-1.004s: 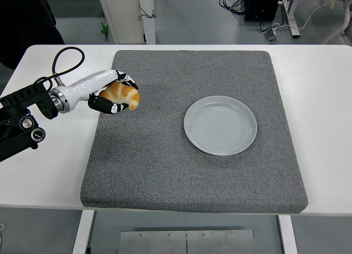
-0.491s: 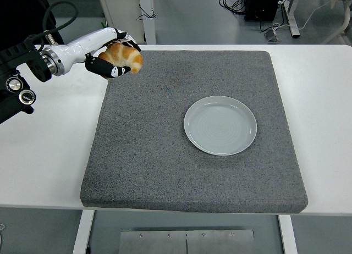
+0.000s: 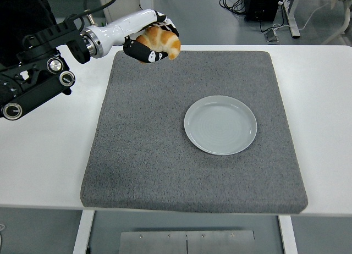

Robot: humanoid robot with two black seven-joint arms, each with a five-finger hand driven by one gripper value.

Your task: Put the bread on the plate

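A golden-brown croissant [image 3: 161,42] is held in my left hand [image 3: 149,41], whose black and white fingers are curled around it. The hand is raised above the far left part of the grey mat [image 3: 165,155]. An empty pale grey plate [image 3: 220,125] lies on the mat, right of its middle and well to the right of and nearer than the hand. My left arm comes in from the left edge with a black forearm. My right arm does not show.
The grey mat covers most of the white table [image 3: 49,149]. Beyond the table's far edge are a white post [image 3: 146,15], cables and a black box [image 3: 263,4] on the floor. A dark figure [image 3: 25,17] is at the top left.
My left hand has carried the croissant further up and to the right, toward the mat's far side. The plate has not moved.
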